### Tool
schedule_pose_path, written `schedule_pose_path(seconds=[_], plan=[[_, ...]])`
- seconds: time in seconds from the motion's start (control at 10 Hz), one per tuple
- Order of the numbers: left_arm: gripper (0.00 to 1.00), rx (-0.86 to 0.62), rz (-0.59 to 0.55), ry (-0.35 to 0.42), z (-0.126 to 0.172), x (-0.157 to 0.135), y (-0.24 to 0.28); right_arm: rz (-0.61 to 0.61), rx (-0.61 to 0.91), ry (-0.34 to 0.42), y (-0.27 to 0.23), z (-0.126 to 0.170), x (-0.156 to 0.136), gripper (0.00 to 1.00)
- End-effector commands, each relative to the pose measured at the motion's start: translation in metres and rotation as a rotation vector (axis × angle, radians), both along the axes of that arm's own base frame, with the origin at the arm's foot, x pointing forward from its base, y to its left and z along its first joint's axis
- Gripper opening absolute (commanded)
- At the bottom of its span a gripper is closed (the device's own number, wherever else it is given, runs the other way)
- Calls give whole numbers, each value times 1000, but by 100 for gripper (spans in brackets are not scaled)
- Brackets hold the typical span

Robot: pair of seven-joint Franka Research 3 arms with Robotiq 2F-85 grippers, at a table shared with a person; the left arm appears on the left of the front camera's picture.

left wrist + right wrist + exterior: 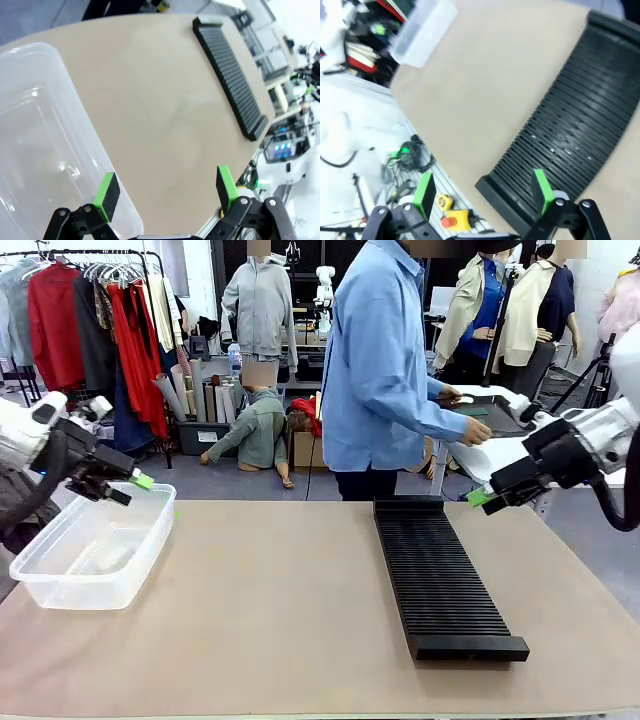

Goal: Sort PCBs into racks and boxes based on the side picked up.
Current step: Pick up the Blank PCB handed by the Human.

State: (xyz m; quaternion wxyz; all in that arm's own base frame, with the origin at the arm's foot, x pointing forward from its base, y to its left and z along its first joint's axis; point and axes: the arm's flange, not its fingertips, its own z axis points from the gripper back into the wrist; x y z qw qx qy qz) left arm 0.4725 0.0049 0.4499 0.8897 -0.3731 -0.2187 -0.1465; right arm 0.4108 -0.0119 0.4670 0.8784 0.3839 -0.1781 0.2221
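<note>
the left gripper (135, 487) hangs in the air just above the far edge of the clear box (62, 587). its jaws stand wide open and there is nothing between them. in the left wrist view the left gripper (165, 187) shows two green pads (106, 192) far apart. one pad is over the rim of the clear box (75, 102) and the other is over the bare desk (150, 100) near its edge.

the clear box stands on the left side of the desk (270, 610), toward the far edge, and i see nothing inside it. the rack (440, 580) lies right of the middle, with its long side running from the far edge toward the robot. its slots look empty in the front view. the box and the rack are well apart from each other.

the right gripper (480, 498) hangs above the desk, beside the far end of the rack on its right, and it does not touch the rack. in the right wrist view the right gripper (482, 187) is also wide open and holds nothing. the rack (575, 135) lies below it there, the desk (485, 85) is beyond it, and the clear box (422, 30) is blurred at the top.

a person in a blue shirt (375, 370) stands at the far side of the desk, turned to the right. one hand (478, 432) reaches to a black tray (503, 420) on a white table behind. what lies on this tray is too small to tell.
</note>
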Motion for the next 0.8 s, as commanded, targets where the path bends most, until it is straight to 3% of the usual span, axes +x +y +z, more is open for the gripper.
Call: schedule_pose_path(seconds=[0.0, 0.3, 0.7], plan=[[100, -63, 75, -40, 0, -22, 9, -34, 70, -6, -19, 4, 2, 100], [100, -125, 84, -85, -5, -45, 28, -55, 206, 9, -48, -10, 0, 100], [100, -146, 76, -114, -12, -52, 32, -38, 307, -15, -65, -17, -1, 100]])
